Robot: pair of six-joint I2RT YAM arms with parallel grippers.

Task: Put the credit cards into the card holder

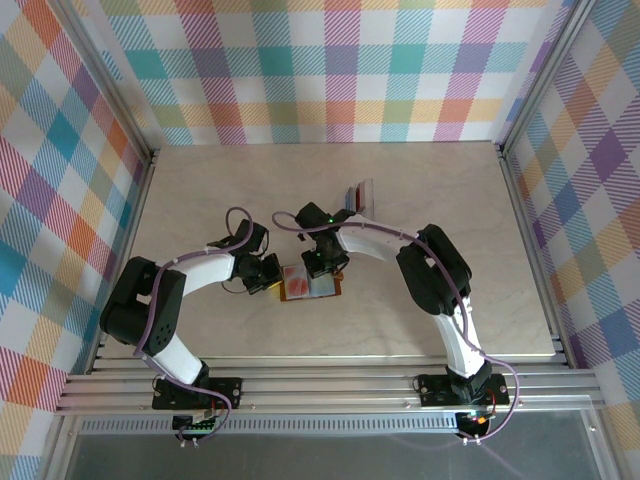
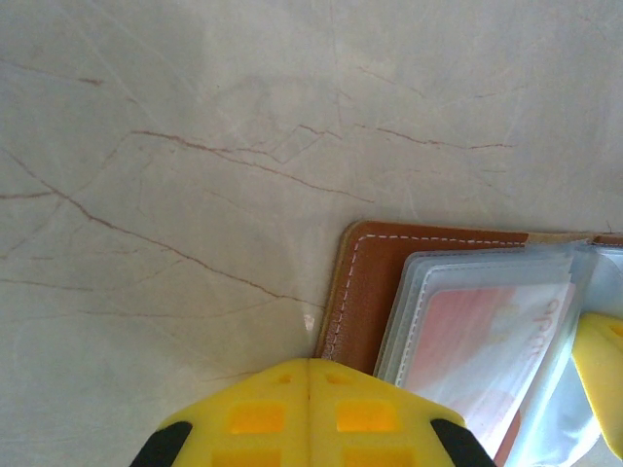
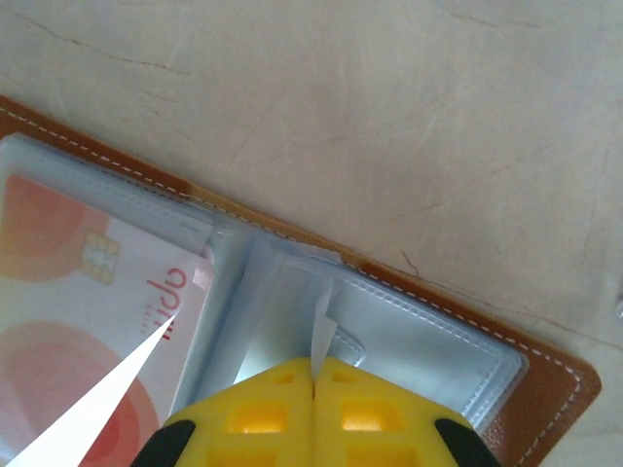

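Note:
The brown card holder lies open on the table between the two grippers, clear pockets up. A red card sits inside its left clear pocket, also seen in the left wrist view and the right wrist view. My left gripper is shut with nothing between its fingers, its tips at the holder's left edge. My right gripper is shut on a thin clear pocket leaf near the holder's middle fold, lifting it slightly.
A clear plastic tray holding more cards stands behind the holder, right of centre. Metal frame rails and plaid walls enclose the marble tabletop. The right gripper's yellow finger shows at the right edge of the left wrist view.

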